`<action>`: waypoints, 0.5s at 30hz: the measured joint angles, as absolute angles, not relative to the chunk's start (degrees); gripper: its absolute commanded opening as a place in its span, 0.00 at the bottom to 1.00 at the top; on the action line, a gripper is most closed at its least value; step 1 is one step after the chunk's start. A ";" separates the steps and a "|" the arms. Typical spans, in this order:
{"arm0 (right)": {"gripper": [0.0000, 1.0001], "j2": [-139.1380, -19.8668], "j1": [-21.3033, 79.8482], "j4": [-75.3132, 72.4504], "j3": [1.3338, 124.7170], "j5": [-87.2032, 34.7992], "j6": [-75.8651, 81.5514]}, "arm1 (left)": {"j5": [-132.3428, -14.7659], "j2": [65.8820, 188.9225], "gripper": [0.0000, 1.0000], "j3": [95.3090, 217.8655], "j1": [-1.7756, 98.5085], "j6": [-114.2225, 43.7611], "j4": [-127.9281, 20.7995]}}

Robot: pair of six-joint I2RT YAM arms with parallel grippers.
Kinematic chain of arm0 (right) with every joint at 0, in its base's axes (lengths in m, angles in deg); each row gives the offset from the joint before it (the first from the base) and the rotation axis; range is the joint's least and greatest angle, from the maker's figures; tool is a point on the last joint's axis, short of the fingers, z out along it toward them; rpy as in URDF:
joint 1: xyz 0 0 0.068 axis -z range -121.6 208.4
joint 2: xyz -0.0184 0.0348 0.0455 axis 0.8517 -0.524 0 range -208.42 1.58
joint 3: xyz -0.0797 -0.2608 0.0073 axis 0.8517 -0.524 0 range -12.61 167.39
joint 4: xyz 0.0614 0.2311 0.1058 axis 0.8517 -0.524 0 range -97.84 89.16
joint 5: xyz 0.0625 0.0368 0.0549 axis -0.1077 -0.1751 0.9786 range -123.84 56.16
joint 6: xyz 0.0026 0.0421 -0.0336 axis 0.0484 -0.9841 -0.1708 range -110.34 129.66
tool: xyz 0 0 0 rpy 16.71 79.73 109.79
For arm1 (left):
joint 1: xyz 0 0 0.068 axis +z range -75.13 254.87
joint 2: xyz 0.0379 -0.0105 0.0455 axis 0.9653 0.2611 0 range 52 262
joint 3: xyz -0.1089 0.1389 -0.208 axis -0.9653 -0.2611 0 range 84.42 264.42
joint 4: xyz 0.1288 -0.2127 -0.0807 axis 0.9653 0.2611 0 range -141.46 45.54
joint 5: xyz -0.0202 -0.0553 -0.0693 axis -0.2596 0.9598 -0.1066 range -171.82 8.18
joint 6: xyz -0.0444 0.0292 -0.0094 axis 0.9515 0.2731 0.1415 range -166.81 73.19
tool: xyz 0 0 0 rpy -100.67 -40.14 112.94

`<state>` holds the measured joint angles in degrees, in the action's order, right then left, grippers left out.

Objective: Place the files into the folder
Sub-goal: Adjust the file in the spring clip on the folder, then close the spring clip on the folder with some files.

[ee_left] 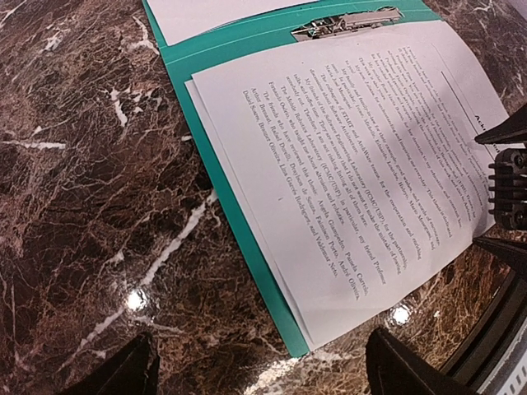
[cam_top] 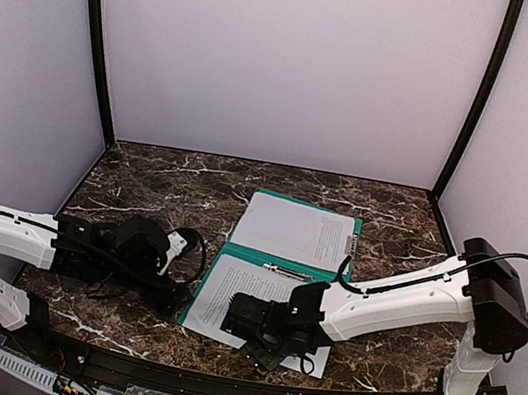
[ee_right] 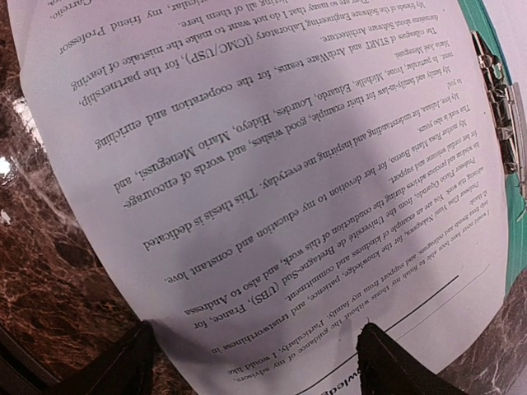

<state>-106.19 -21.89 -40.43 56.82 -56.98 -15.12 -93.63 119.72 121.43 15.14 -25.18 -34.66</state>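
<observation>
The teal-green folder (cam_top: 344, 243) lies open in the middle of the table, its metal clip (cam_top: 288, 273) at the fold. A printed white sheet, one of the files (cam_top: 229, 288), rests on the near half, and a second sheet edge (ee_left: 290, 290) shows just under it. Another white sheet (cam_top: 291, 229) lies on the far half. My left gripper (cam_top: 170, 302) hovers open beside the folder's near-left corner (ee_left: 298, 347), touching nothing. Over the near sheet (ee_right: 272, 164) my right gripper (ee_right: 255, 366) stands open, with nothing between its fingers (ee_right: 394, 362).
Dark marble tabletop (cam_top: 144, 188) with pale walls on three sides and a black frame along the near edge (cam_top: 213, 382). The right gripper's black body (ee_left: 509, 189) shows at the right of the left wrist view. Both arms reach low across the near table.
</observation>
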 measured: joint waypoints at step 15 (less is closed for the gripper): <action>0.89 -91.30 -16.73 -32.17 49.72 -49.57 -14.51 | -89.43 122.93 0.99 124.19 15.88 -25.55 -36.76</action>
